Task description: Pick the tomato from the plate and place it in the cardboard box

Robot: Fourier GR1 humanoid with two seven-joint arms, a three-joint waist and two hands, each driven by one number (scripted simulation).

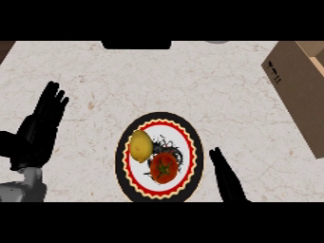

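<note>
- Two hands show on my feed, and I read them from the left edge across. My left hand [39, 127] rests at the left of the counter [192, 80], fingers straight and spread, holding nothing, well apart from the plate.
- Next comes the plate [126, 142], black-rimmed with a red scalloped band, near the middle of the lower counter. On it a yellow lemon [141, 144] lies to the upper left and the tomato [164, 168] to the lower right; the two look close, perhaps touching.
- Just right of the plate's rim I see my right hand [224, 175], fingers straight and pointing up the view, gripping nothing and not yet on the tomato.
- Farthest right stands the cardboard box [306, 95], its open top partly cut off by the view's edge, well apart from the plate.
- I judge the step in hand to be the reach: nothing is picked yet. The next move calls for me to swing the right hand leftward over the rim, settle around the tomato without nudging the lemon, then close on it.
</note>
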